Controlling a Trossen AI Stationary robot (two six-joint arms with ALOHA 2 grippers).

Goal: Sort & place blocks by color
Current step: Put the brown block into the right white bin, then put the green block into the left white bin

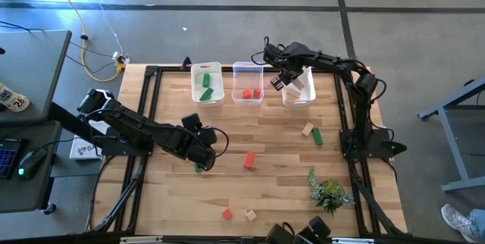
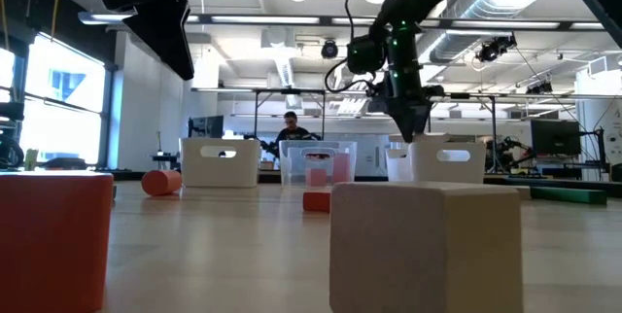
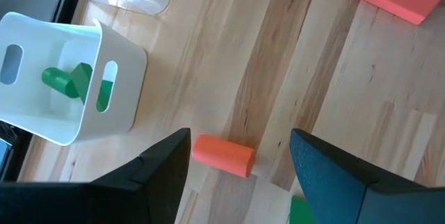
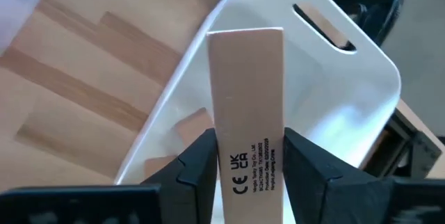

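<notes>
Tan bar block (image 4: 247, 113): natural wood, long flat face toward the wrist camera, printed "CE" and "UKCA" marks plus small lines of text too fine to read. It stands upright, clamped on its lower part between the right gripper (image 4: 245, 165) fingers, above the white right-hand bin (image 4: 348, 78). Two more tan pieces (image 4: 191, 126) lie inside that bin.

High view: right gripper (image 1: 282, 79) hangs over the bin at the table's far edge. The clear middle bin (image 1: 247, 82) holds red blocks (image 1: 251, 92); the white left bin (image 1: 207, 82) holds green blocks (image 1: 205, 86).

Left gripper (image 3: 240, 172): fingers wide apart, holding nothing, over a red cylinder block (image 3: 222, 156) on the table (image 1: 280, 191).

Loose on the table: red block (image 1: 248, 160), tan block (image 1: 307, 129), green block (image 1: 317, 136), a red (image 1: 226, 214) and tan (image 1: 250, 214) pair near the front edge, beside the small plant (image 1: 328, 191).
</notes>
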